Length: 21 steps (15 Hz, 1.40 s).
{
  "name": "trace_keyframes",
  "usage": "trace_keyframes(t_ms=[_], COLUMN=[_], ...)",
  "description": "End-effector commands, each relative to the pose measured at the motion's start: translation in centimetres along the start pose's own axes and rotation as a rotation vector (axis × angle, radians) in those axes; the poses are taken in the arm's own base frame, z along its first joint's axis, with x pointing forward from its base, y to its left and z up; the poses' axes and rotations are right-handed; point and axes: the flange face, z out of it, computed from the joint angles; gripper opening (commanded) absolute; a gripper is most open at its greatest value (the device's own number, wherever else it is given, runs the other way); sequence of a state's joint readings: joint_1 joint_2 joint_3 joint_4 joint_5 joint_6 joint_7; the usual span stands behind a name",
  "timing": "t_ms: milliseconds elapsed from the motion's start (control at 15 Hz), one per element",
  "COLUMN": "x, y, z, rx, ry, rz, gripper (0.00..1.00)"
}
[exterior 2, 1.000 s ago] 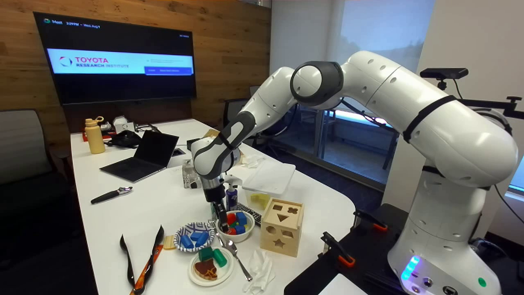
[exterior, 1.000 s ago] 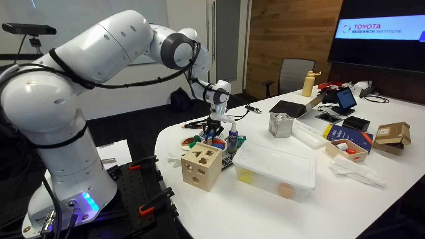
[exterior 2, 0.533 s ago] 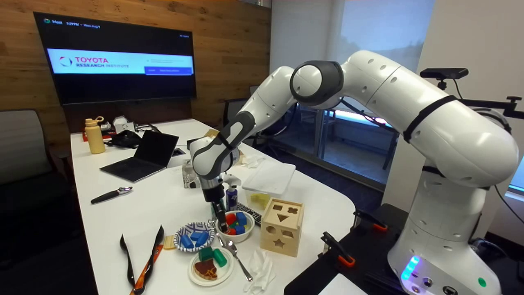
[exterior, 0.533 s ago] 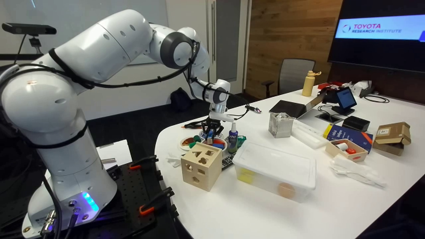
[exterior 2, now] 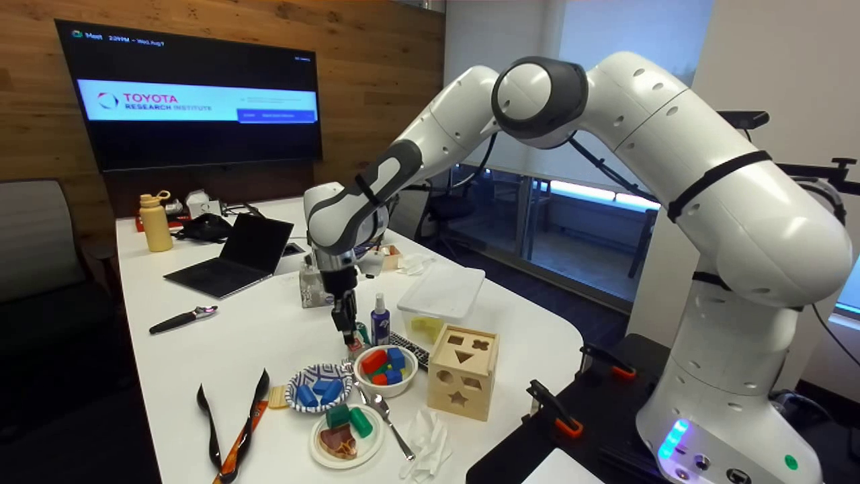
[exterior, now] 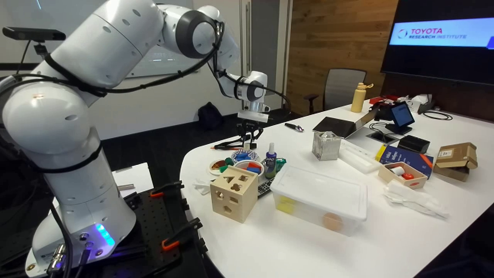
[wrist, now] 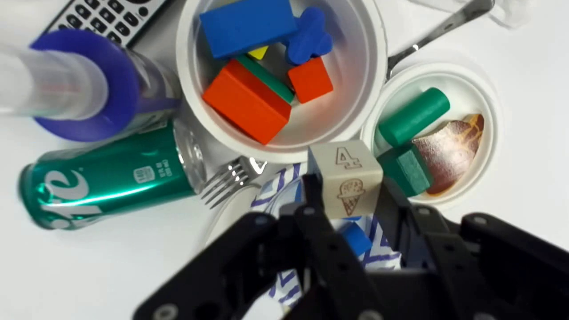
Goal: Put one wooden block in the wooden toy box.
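The toy box is a light-tan wooden cube with cut-out holes. It stands upright on the table in both exterior views and is out of the wrist view. My gripper is shut on a pale wooden block printed with a 4 and an ice cream cone. A fingertip presses each side of it. The gripper holds it in the air beyond the white bowl, apart from the toy box. Red, blue, green and yellow blocks lie in that bowl, which also shows in the wrist view.
A purple spray bottle stands beside the bowl, by a green can and a remote. A patterned bowl holds blue blocks. A plate holds green blocks. A lidded translucent container stands beside the toy box.
My gripper was down in the white bowl in both earlier moments. It has risen out with the pale block and shifted away from the toy box. The box has not moved.
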State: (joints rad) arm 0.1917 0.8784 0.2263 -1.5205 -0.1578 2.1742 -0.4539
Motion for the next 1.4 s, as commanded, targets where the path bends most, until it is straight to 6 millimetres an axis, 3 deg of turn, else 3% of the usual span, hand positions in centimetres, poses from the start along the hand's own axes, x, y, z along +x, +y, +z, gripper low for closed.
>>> trace_keyframes(t_ms=[0,267,467,933,1133,1333], x=[-4.2,-8.0,-12.1,-25.1,-28.6,-30.3], y=[-1.1,-1.2,-0.7,-1.9,-1.7,-1.4], z=[-4.1,-6.8,-8.0,-7.2,-6.2,-4.6], rx=[-0.015,-0.039,-0.073,-0.024,0.017,0.051], ry=[0.072,0.201,0.284,0.279,0.263,0.252], rz=[0.19,0.373,0.511,0.719,0.769,0.778], gripper=[0.1,0.1,0.1,0.1,0.1,0.1])
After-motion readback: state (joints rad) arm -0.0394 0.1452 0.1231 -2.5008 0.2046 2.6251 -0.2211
